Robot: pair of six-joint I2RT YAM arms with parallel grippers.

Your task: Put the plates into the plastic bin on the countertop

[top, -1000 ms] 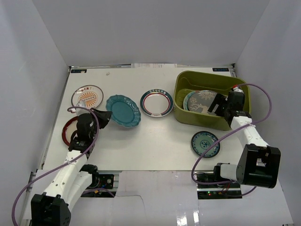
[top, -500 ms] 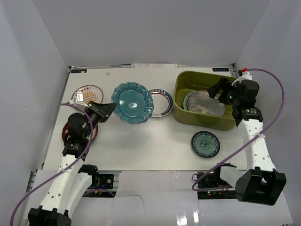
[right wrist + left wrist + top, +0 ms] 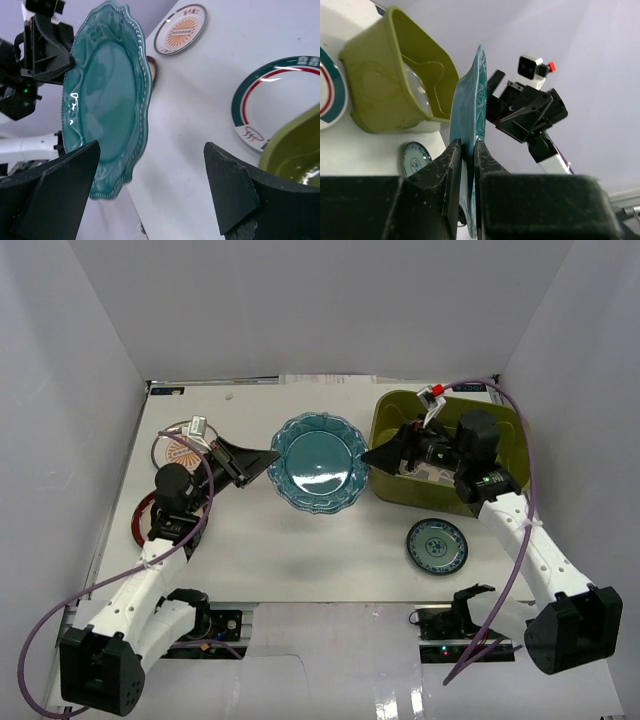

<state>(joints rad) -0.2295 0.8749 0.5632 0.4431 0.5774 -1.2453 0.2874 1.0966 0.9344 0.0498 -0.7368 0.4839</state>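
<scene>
Checking the top view: left gripper [image 3: 272, 456] is clamped on the left rim of the teal scalloped plate [image 3: 320, 462], holding it up off the countertop [image 3: 300, 540], face toward the camera. The left arm reaches up and right from its base. The right arm is bent back to the left across the plastic bin [image 3: 385, 412], and the right gripper [image 3: 368, 456] points at the plate's right rim. A grey plate [image 3: 437, 473] in the bin is mostly hidden under that arm. The small teal-white plate [image 3: 437, 545] lies flat in front of the bin. The orange sunburst plate [image 3: 178, 448] and red-black plate [image 3: 143, 517] sit at the left, partly behind the left arm. No legible writing here.

Left wrist: the plate [image 3: 470, 120] is edge-on and near vertical, its rim pinched tight between both fingers [image 3: 447, 165]. The bin [image 3: 380, 75] is seen from outside. A sliver of the white red-rimmed plate [image 3: 327, 95], hidden in the top view, lies on the countertop at the frame's left edge. The right arm's black head is behind the teal plate.

Right wrist: its own fingers [image 3: 50, 200] are spread wide with nothing held. The teal plate [image 3: 105, 100] fills the left side. I can't tell if it touches the left finger. The white red-rimmed plate [image 3: 265, 100] lies flat just beside the bin's corner. There is print on its rim and on the sunburst plate [image 3: 180, 30], too small to read.
</scene>
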